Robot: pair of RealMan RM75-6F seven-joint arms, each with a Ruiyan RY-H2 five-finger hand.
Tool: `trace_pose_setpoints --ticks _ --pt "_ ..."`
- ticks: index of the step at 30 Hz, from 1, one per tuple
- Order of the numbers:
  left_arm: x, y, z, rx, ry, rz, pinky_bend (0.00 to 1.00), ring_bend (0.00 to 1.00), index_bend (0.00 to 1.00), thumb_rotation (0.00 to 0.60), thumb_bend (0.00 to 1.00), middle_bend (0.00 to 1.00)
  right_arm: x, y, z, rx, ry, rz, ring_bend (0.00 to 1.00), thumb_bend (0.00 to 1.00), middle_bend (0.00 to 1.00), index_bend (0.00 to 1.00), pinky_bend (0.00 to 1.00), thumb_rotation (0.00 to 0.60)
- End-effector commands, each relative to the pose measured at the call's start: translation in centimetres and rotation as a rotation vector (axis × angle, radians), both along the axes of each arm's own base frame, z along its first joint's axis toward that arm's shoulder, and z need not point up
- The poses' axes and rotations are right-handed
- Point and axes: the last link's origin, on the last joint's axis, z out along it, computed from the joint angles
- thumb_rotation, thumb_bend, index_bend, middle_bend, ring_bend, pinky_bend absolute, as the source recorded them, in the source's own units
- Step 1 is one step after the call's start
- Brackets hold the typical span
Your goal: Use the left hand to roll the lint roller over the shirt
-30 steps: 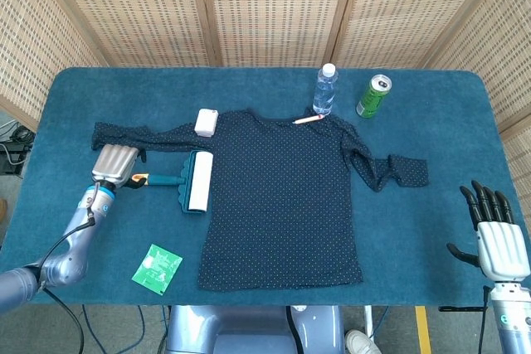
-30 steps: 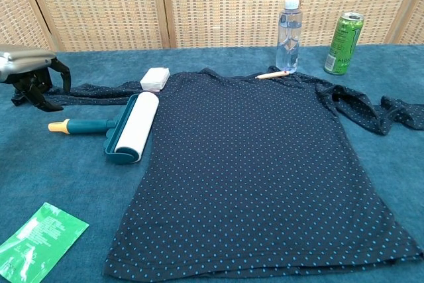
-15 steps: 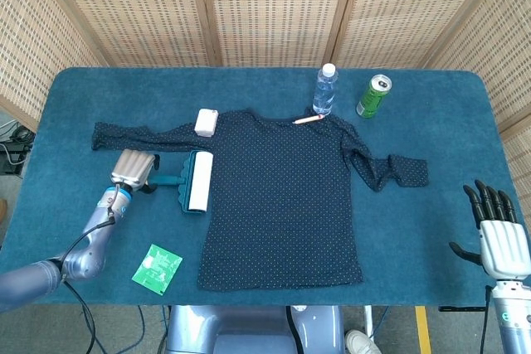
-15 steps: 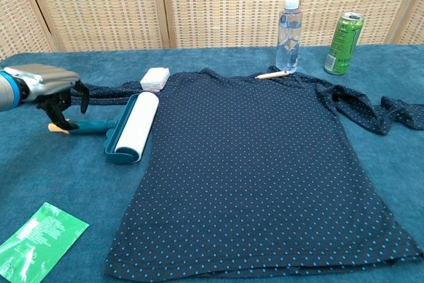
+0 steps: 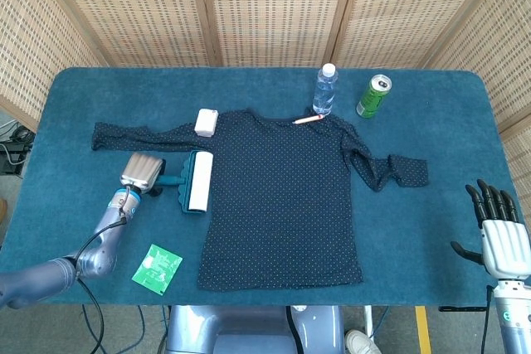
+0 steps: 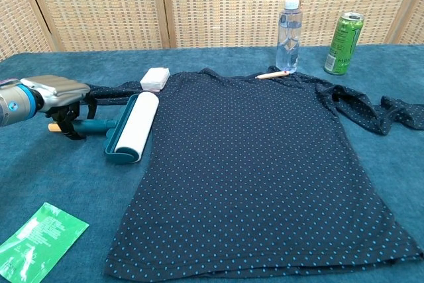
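Note:
A dark blue dotted shirt (image 5: 282, 196) (image 6: 252, 164) lies flat across the middle of the blue table. The lint roller (image 5: 199, 180) (image 6: 136, 127), a white roll in a teal frame with an orange-tipped handle, lies at the shirt's left edge, handle pointing left. My left hand (image 5: 141, 172) (image 6: 56, 94) hovers right over that handle, its dark fingers (image 6: 69, 127) hanging down on both sides of it without a clear grip. My right hand (image 5: 498, 234) stays near the table's front right corner, fingers spread and holding nothing; the chest view does not show it.
A water bottle (image 5: 324, 89) (image 6: 289, 28) and a green can (image 5: 373, 95) (image 6: 344, 43) stand behind the shirt. A white block (image 5: 207, 121) (image 6: 154, 78) and a pencil (image 5: 307, 119) (image 6: 272, 74) lie at its collar. A green packet (image 5: 157, 269) (image 6: 36, 240) lies front left.
My left hand has moved right and down, from beside the shirt's left sleeve to directly over the roller's handle. The roller and the right hand have stayed put.

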Motion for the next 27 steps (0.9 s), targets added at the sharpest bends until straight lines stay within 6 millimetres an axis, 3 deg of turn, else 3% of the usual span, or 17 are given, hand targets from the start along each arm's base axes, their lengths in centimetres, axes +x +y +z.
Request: trace_pose_setpoints --ticks 1,5,7,9,12,17,27 --pt "-0.2 -0.1 -0.5 -0.009 0.01 0.003 0.63 0.69 0.49 0.6 0.3 0.87 0.0 0.1 0.0 0.0 -0.002 0.002 0.0 0.07 0.0 0.0 0.0 0.6" --pt "0.6 -0.2 -0.4 0.02 -0.019 -0.018 0.64 0.7 0.82 0.6 0.51 0.89 0.2 0.1 0.1 -0.006 -0.007 0.009 0.0 0.07 0.0 0.0 0.0 0.6" --pt "1.1 -0.3 0.0 0.029 -0.035 -0.037 0.64 0.7 0.87 0.6 0.56 0.89 0.2 0.1 0.2 -0.007 -0.01 0.011 0.0 0.07 0.0 0.0 0.0 0.6" --pt "1.9 -0.3 0.6 0.037 -0.044 -0.066 0.64 0.7 0.89 0.6 0.57 0.9 0.2 0.1 0.2 -0.007 -0.012 0.012 0.0 0.07 0.0 0.0 0.0 0.6" --pt "5.1 -0.2 2.8 0.056 -0.041 -0.164 0.65 0.7 0.9 0.6 0.57 0.9 0.2 0.1 0.2 -0.003 -0.014 0.011 0.0 0.07 0.0 0.0 0.0 0.6" --pt "8.4 -0.3 4.6 0.036 -0.015 -0.217 0.64 0.7 0.91 0.6 0.56 0.9 0.0 0.1 0.4 -0.009 -0.021 0.006 0.0 0.07 0.0 0.0 0.0 0.6" --pt "12.2 0.3 5.3 -0.031 0.119 -0.188 0.64 0.7 0.91 0.6 0.51 0.9 -0.4 0.1 1.0 -0.02 -0.045 -0.006 0.0 0.07 0.0 0.0 0.0 0.6"
